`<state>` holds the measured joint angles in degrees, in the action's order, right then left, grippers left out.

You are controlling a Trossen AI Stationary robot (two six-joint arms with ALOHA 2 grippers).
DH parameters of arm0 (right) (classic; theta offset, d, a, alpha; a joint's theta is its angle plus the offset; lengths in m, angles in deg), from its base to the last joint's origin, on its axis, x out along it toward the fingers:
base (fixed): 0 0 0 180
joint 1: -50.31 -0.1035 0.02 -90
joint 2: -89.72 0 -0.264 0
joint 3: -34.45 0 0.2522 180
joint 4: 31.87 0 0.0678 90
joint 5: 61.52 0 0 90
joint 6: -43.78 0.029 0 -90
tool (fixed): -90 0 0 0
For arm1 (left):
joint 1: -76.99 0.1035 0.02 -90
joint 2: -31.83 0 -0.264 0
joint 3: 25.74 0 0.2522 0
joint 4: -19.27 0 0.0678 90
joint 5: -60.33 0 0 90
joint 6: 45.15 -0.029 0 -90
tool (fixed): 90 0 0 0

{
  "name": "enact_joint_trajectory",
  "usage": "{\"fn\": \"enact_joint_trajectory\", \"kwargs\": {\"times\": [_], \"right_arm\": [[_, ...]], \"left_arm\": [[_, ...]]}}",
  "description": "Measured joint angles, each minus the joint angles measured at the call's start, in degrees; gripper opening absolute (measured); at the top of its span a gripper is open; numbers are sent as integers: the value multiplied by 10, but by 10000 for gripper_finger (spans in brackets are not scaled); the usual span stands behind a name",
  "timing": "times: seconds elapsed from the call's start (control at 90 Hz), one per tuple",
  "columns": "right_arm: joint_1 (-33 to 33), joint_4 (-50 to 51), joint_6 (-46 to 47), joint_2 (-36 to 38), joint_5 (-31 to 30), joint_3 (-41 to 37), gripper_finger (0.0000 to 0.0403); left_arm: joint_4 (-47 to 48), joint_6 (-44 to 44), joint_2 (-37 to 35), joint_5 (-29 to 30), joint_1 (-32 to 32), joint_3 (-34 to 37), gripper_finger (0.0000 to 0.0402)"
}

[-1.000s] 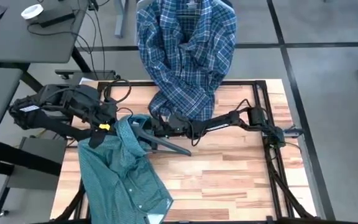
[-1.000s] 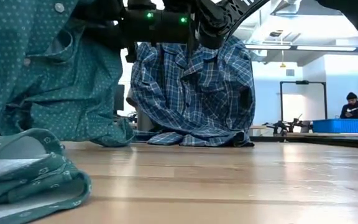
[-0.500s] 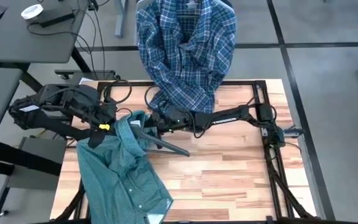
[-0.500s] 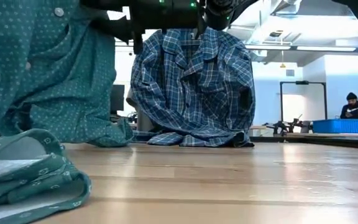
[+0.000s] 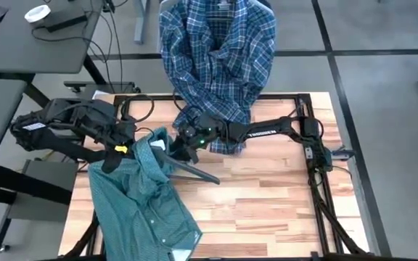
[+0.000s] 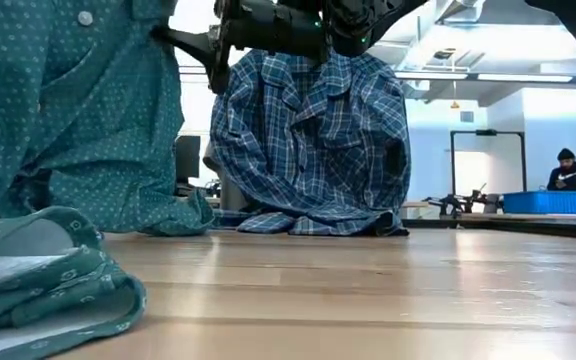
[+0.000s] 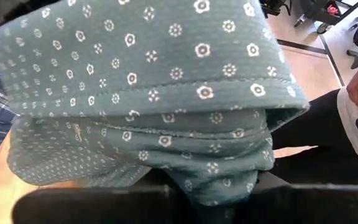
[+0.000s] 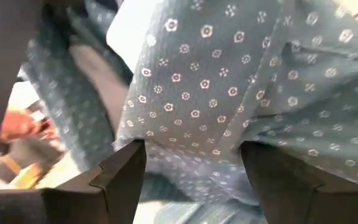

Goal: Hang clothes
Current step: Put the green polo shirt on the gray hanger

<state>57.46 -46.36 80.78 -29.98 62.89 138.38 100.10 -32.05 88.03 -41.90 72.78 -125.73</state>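
Against a second ago: right gripper (image 5: 181, 148) shifted closer to the green shirt (image 5: 140, 199), wrist drawn back over the hem of the plaid shirt (image 5: 216, 58) and raised. In the low view, lifted higher and carried toward the hanging green cloth. Green shirt, plaid shirt and hanger (image 5: 194, 170) unchanged in place. Left gripper (image 5: 119, 149) unmoved.

Right arm stretched long and nearly level from the side of the table (image 5: 281, 210) opposite the green shirt, forearm above the plaid hem, gripper aimed at the green shirt's raised collar part. Fingers (image 8: 122, 177) standing apart in the right wrist view, green cloth filling the gap beyond them, nothing seen clamped. Hanger held up off the table, partly inside the green shirt's collar, one end under the right gripper, the other pointing away across bare wood.

Left arm folded beside the green shirt's upper edge, gripper closed on a bunch of green cloth, the fold pinched at the fingers in the left wrist view. Upper part of the green shirt thereby held up off the table, the rest hanging down, its lower end resting on the table.

Plaid shirt hung beyond the green shirt, past the table's far edge, hem resting on the wood.
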Motion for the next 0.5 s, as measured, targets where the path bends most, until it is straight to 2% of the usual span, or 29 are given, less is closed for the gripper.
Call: {"fn": "enact_joint_trajectory", "kwargs": {"times": [0.322,0.389,0.5], "right_arm": [[9,-8,89,0,-1,0,250],[4,-13,114,0,-25,0,250],[-16,-39,141,0,-103,0,250]], "left_arm": [[0,1,0,0,0,0,25],[0,1,0,0,0,0,25],[-2,0,1,1,0,0,25]]}}
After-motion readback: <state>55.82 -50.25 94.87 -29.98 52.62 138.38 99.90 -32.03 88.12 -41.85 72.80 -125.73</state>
